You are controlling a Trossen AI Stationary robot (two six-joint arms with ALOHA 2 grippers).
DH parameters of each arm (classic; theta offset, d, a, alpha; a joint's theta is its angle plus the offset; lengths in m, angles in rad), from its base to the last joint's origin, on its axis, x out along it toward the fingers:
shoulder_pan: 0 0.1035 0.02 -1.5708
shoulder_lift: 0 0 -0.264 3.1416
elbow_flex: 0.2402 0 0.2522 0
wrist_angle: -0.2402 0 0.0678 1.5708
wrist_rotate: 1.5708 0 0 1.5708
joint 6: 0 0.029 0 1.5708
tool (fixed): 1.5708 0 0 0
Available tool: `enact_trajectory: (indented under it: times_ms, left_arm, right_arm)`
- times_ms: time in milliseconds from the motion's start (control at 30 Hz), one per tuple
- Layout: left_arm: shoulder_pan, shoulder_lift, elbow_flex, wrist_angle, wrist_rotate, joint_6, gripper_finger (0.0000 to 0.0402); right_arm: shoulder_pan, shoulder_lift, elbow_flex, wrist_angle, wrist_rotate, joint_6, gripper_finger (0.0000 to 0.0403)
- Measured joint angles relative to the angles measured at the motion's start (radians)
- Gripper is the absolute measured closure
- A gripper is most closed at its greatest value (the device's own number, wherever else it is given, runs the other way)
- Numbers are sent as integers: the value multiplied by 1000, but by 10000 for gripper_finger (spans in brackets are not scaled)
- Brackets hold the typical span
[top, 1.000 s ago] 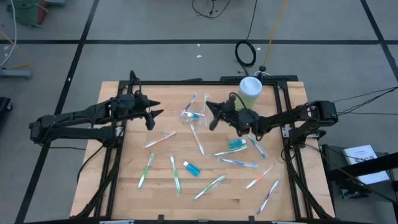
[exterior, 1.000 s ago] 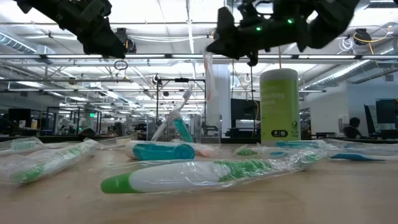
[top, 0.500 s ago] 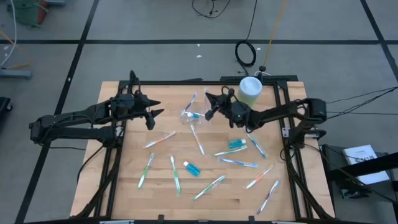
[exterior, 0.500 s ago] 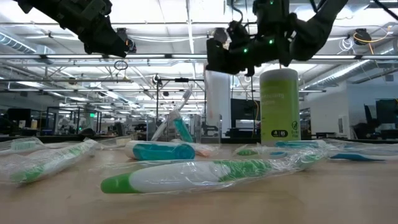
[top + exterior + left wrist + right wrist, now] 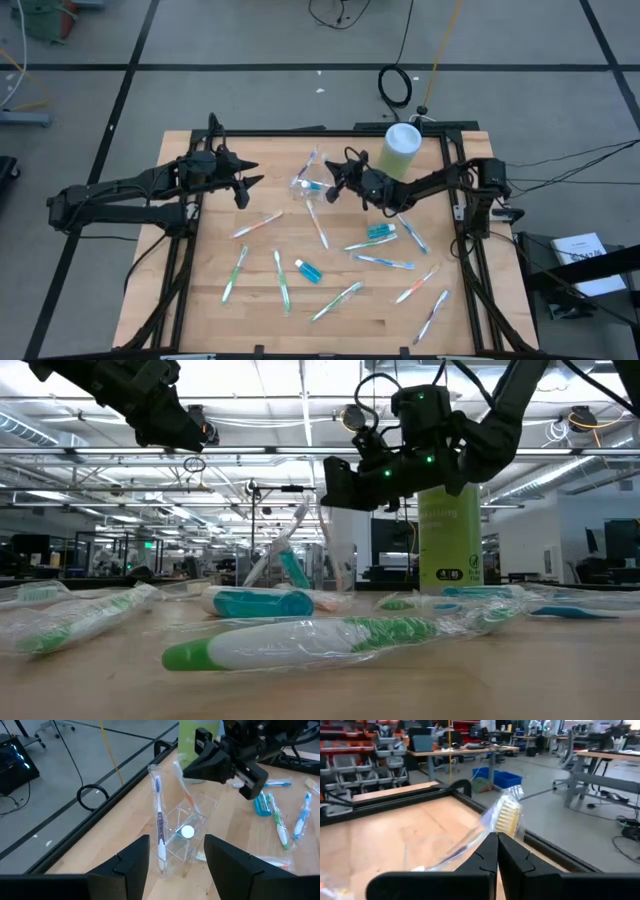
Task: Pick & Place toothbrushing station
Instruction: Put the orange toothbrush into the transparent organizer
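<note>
My right hand [image 5: 338, 187] pinches a wrapped toothbrush [image 5: 506, 815] over the clear container [image 5: 185, 830], which already holds one; my left hand [image 5: 246, 178] waits spread; many toothbrushes remain on the desk [image 5: 470, 310].

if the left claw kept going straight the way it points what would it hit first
Most likely the clear container holding a wrapped toothbrush, straight ahead of the open left claw. The right claw sits beyond it, though depth is hard to judge.
</note>
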Motion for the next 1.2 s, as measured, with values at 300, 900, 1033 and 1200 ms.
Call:
enact_trajectory:
  times_ms: [300,900,1033,1200]
  left_arm:
    - [0,0,0,-1,1,-26,206]
    - [0,0,0,-11,48,-110,206]
    - [-1,0,0,-11,131,-109,206]
    - [-22,11,1,-43,194,-109,206]
  right_arm:
    - [24,-1,0,-28,59,0,384]
    - [116,-225,-4,-517,154,191,239]
    - [149,-269,-5,-719,152,291,232]
    - [183,-270,-5,-852,151,397,235]
